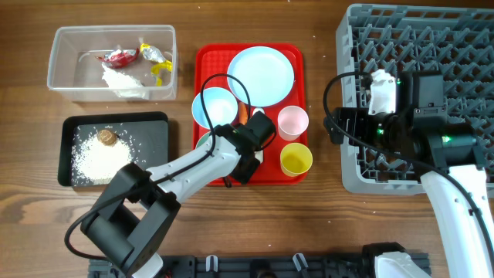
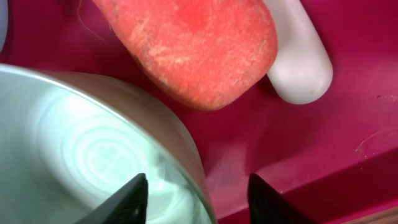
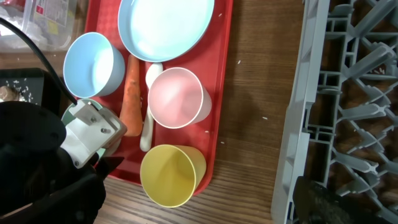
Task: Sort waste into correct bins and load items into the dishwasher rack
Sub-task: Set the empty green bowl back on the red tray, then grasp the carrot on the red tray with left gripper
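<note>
Left wrist view, very close: left claw (image 2: pixel 198 198) half open, holding nothing. One black fingertip (image 2: pixel 138 198) over the inside of the near pale blue bowl (image 2: pixel 93 149), the other over the red tray (image 2: pixel 336 137), with the bowl's shiny rim between them. Just past the claw, the fat end of the orange carrot (image 2: pixel 193 43), rough and a little dusty. Right beside it, the smooth round end of the white spoon (image 2: pixel 298 56), flat on the tray.

Seen from overhead, more on the tray. Big round pale blue plate (image 1: pixel 261 75) on the far side. Far pale blue bowl (image 1: pixel 214 106) near the plate's left edge, mouth up. Pink cup (image 1: pixel 293 121) and yellow cup (image 1: pixel 296 159) on the right side, both standing mouth up, yellow one nearer. Carrot lying between the far bowl and the pink cup.

Left of the tray, on the far side: clear tub (image 1: pixel 55 69) holding a red candy wrapper (image 1: pixel 121 55), a yellow candy wrapper (image 1: pixel 160 69) and a white crumpled tissue (image 1: pixel 127 81). Nearer: black bin (image 1: pixel 150 147) holding a heap of white rice grains (image 1: pixel 96 161) with a small brown lump (image 1: pixel 107 137) at its far edge.

Right of the tray: big grey dishwasher rack (image 1: pixel 463 46), full of upright pegs. Right claw (image 1: pixel 340 127) by the rack's left edge. Wide open, holding nothing.
</note>
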Motion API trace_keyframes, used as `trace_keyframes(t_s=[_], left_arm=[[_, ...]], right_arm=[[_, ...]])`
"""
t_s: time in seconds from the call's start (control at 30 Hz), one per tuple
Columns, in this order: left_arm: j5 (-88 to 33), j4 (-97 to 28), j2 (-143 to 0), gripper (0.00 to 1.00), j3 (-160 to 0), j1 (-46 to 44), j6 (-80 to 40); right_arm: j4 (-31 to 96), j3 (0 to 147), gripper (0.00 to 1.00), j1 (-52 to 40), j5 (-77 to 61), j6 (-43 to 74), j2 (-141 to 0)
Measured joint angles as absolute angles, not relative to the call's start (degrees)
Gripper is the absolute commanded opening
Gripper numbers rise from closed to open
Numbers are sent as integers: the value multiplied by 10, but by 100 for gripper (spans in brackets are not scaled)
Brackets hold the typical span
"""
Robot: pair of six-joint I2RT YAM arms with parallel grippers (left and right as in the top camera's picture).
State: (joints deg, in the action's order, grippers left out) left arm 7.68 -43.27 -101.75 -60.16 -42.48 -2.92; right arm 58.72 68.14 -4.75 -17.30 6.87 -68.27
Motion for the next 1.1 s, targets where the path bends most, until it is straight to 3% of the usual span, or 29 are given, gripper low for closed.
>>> trace_keyframes(t_s=[0.07, 0.17, 0.27, 0.5, 0.73, 1.1], left_arm=[[77, -433, -1018, 58, -602, -425, -33], [77, -460, -1017, 75, -616, -425, -46], [77, -458, -1007, 77, -660, -425, -64], [77, -347, -985, 68, -721, -417, -205], [76, -344, -1073, 63, -721, -383, -286], [39, -332, -1082, 57, -721, -335, -340]], right_arm=[[587, 681, 100, -48, -173, 69, -683], [584, 681, 100, -48, -173, 69, -683], [582, 681, 100, -48, -173, 69, -683], [582, 681, 100, -48, -173, 69, -683], [581, 681, 100, -48, -173, 69, -683], [578, 681, 100, -48, -173, 69, -683]])
